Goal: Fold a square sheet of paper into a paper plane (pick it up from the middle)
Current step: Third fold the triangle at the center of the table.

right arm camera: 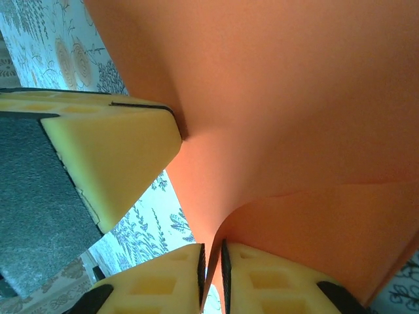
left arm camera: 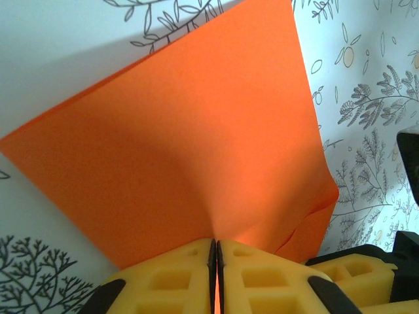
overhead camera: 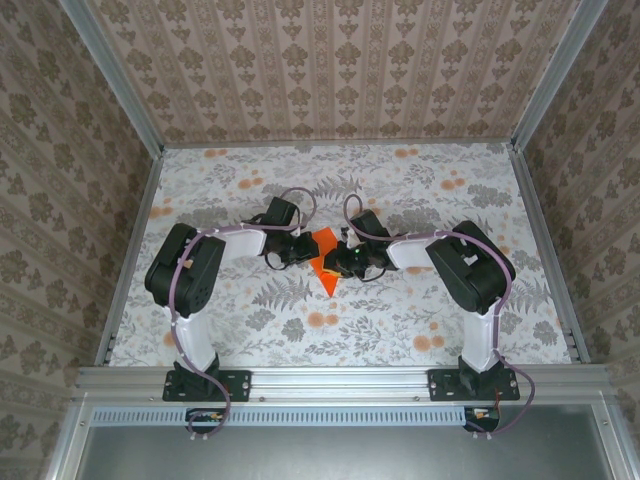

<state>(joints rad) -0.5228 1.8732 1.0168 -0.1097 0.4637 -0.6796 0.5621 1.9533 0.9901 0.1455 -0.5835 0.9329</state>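
Free table [overhead camera: 420, 200] around left pincer [overhead camera: 305, 246], right pincer [overhead camera: 338, 262], orange sheet [overhead camera: 325, 278] between

I see my left arm [overhead camera: 195, 340] and right arm [overhead camera: 482, 340] with white links, bulky black joints and looping lilac cables [overhead camera: 296, 190], bolted on black base plates [overhead camera: 235, 383] at six o'clock. The left tool [left arm camera: 214, 243] and right tool [right arm camera: 211, 247] carry yellow fingers [left arm camera: 170, 278] with square recesses.

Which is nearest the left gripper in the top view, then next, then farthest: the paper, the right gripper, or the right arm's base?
1. The paper: under the left gripper, at the table's centre.
2. The right gripper: just to its right, across the paper.
3. The right arm's base: at the near edge, far right.
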